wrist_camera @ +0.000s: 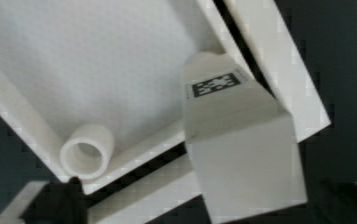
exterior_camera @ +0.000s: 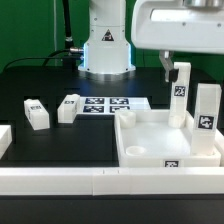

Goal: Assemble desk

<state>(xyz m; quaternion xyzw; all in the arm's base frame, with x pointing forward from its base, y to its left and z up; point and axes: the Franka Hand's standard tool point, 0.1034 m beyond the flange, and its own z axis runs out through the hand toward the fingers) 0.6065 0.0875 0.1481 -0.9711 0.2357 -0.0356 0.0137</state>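
The desk's white tabletop [exterior_camera: 150,142] lies rim up at the exterior view's right. Two square legs stand upright in it: one at the far corner [exterior_camera: 180,95] and one at the right corner [exterior_camera: 207,108]. My gripper [exterior_camera: 175,70] hangs over the right leg's top. In the wrist view that leg [wrist_camera: 242,140], tag facing the camera, runs between my dark fingertips [wrist_camera: 50,200], with a gap on each side; the gripper [wrist_camera: 201,205] is open around it. A round socket [wrist_camera: 90,155] shows in the tabletop [wrist_camera: 86,70] beside the leg.
Two loose legs [exterior_camera: 36,114] [exterior_camera: 70,108] lie on the black table at the exterior view's left. The marker board [exterior_camera: 112,104] lies between them and the tabletop. Long white border rails [exterior_camera: 100,182] run along the front edge, and the arm's base [exterior_camera: 105,50] stands behind.
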